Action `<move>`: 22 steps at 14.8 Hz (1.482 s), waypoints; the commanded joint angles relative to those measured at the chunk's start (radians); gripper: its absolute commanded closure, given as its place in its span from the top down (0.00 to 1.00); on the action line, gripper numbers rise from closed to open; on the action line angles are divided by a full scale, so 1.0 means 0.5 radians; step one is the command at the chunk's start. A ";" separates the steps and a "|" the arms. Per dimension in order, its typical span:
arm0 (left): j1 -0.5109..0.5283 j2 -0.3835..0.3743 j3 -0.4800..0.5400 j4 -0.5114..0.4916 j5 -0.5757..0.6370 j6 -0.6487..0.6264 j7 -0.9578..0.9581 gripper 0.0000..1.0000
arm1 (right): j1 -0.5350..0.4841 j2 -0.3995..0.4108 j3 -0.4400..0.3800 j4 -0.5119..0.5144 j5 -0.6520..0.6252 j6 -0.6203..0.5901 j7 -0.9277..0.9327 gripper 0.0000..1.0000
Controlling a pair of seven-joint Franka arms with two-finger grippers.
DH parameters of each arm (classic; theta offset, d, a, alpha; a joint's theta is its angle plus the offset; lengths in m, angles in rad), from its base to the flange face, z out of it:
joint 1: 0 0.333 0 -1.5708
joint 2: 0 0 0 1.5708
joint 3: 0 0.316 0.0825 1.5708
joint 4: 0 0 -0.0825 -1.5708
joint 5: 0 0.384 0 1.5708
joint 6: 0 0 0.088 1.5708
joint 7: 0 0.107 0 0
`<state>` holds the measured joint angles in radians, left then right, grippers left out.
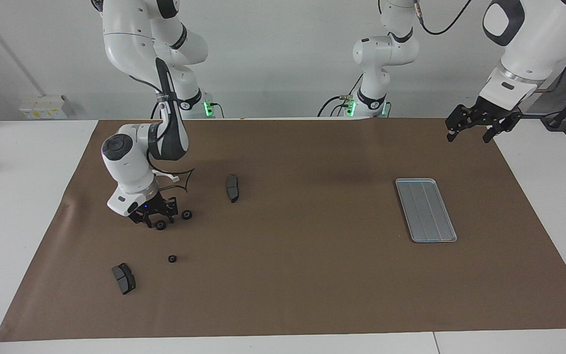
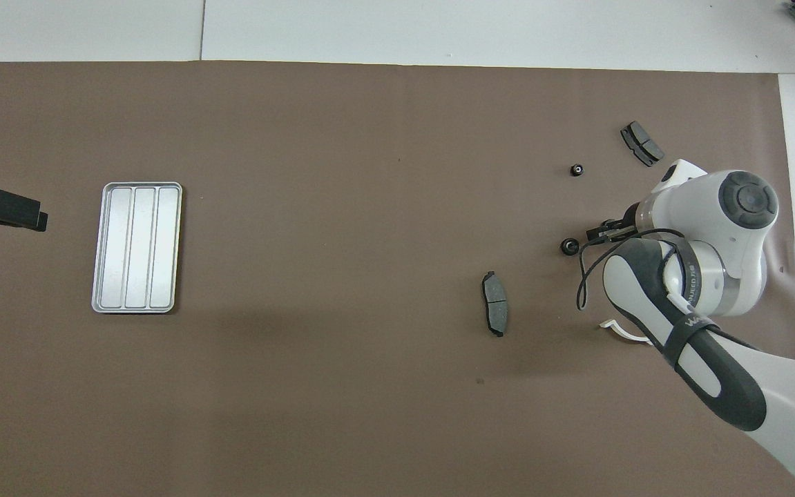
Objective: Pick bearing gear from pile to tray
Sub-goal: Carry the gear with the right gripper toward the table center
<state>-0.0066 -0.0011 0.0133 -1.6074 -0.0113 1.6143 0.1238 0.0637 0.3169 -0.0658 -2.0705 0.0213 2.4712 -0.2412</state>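
Right, I have the right gripper [image 1: 160, 220] down at the mat [image 1: 292, 275], at the right arm's end of the table, among the loose parts. Its fingers stand partly apart, and a small black gear [image 1: 161, 225] sits at their tips; I cannot tell whether the fingers actually press on it. A second gear [image 1: 187, 214] lies just beside the gripper, apart from it, and a third gear [image 1: 172, 258] lies farther from the robots. In the overhead view my wrist hides the gripper in part, so I go by the facing view here.

Two dark brake pads belong to the same scatter: one brake pad [image 1: 232, 188] lies toward the middle of the mat, and the other pad [image 1: 124, 278] is the part farthest from the robots. A white bracket [image 2: 624, 333] peeks out from under my right arm in the overhead view.

The tray [image 1: 426, 210] lies flat on the mat toward the left arm's end, well apart from the parts, with nothing in it.

The left gripper [image 1: 471, 129] waits in the air over the mat's edge near the tray, fingers wide apart, holding nothing.
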 commanded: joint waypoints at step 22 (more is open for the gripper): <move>0.019 -0.053 -0.011 -0.050 -0.011 0.008 0.016 1.00 | 0.884 0.206 0.046 0.974 0.056 -0.669 1.521 0.00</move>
<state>-0.0066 -0.0011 0.0133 -1.6074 -0.0113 1.6143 0.1238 0.4669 0.3213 -0.0359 -1.6845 0.0333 2.1301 0.4394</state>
